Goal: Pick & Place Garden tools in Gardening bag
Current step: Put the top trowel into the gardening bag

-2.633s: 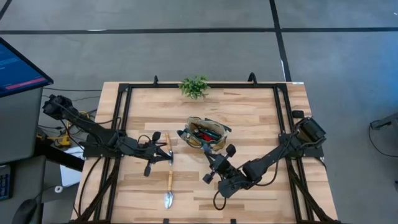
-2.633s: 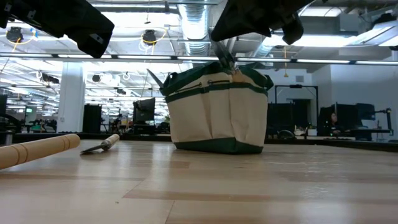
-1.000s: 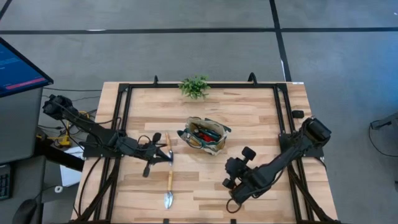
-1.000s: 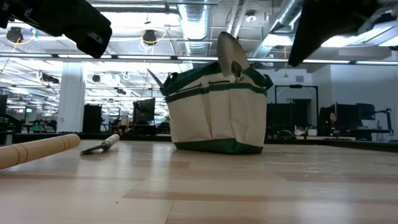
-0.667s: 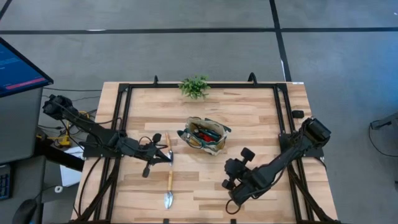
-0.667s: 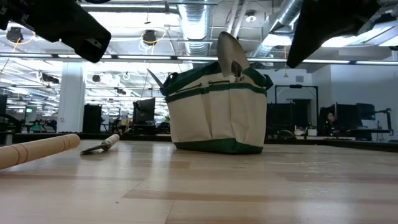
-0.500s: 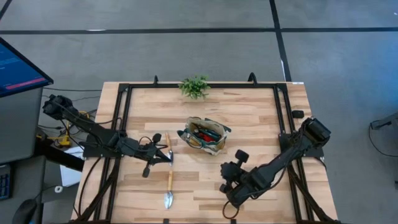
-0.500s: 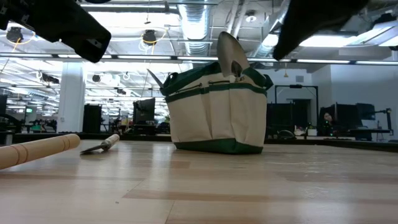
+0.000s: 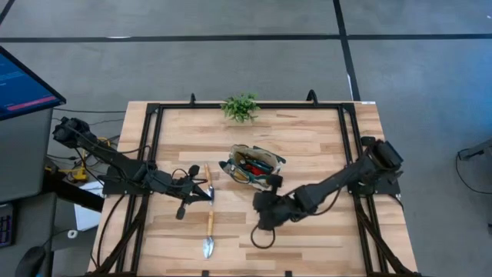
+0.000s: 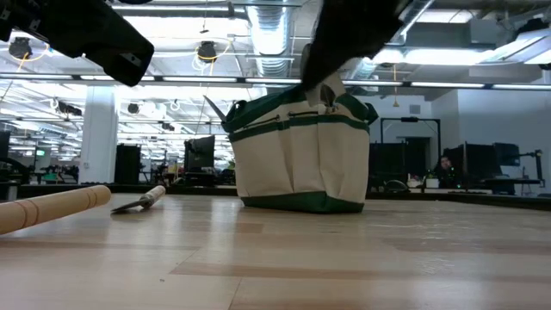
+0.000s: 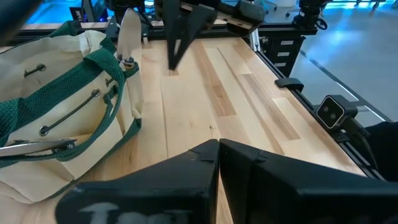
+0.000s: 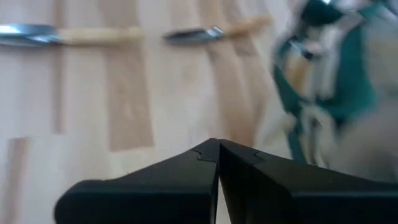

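The tan gardening bag (image 9: pixel 252 168) with green trim stands upright on the table's middle, its flat bottom on the wood. It holds garden tools, and a silver trowel blade (image 11: pixel 129 37) sticks up out of its mouth. Two more wooden-handled tools lie flat on the table left of it: a short one (image 9: pixel 207 174) and a long scoop (image 9: pixel 208 231). My left gripper (image 9: pixel 209 192) hangs shut above the table between these two. My right gripper (image 9: pixel 258 209) is shut and empty, in the air near the bag's near side, pointing toward the table's left.
A leafy green plant (image 9: pixel 240 107) stands at the table's far edge. A black frame (image 9: pixel 347 146) runs round the tabletop. Bare wood lies right of the bag and along the near edge. A monitor (image 9: pixel 23 85) stands off the table's left.
My right gripper has sunk a little, ending close to the bag's near side, and it has rolled and tipped as it went. It stayed shut. The bag and the tools have kept their places.
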Robot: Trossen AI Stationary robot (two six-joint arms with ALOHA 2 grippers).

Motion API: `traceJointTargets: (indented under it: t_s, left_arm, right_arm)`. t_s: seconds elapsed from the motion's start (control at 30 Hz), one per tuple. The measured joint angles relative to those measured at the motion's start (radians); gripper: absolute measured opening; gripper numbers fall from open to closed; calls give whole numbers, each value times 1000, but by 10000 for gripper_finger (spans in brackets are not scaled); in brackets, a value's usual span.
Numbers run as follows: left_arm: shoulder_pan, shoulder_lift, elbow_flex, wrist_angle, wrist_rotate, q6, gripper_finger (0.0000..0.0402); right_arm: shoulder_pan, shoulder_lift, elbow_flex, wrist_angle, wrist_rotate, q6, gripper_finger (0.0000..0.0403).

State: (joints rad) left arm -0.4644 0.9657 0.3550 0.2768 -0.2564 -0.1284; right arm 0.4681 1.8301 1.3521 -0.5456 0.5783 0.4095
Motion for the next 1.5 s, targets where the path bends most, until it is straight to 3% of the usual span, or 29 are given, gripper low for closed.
traceJointTargets:
  t_s: [0.13,0.47,0.63,0.87,0.93,1.1,1.5]
  left_arm:
    - [0,0,0,-1,0,0,2]
    - [0,0,0,-8,0,0,2]
    - [0,0,0,-8,0,0,2]
    - [0,0,0,-8,0,0,2]
    - [0,0,0,-8,0,0,2]
    - [0,0,0,-8,0,0,2]
    - [0,0,0,-8,0,0,2]
  right_arm:
    - [-38,0,0,92,-106,-118,0]
    - [-84,0,0,6,-79,-132,0]
    - [-103,-1,0,72,-95,-204,0]
    - [-150,-32,-2,254,-379,-309,0]
    - [-152,-36,1,270,-418,-313,0]
    - [-153,-54,-1,252,-447,-332,0]
    - [-142,-250,0,84,-410,-356,0]
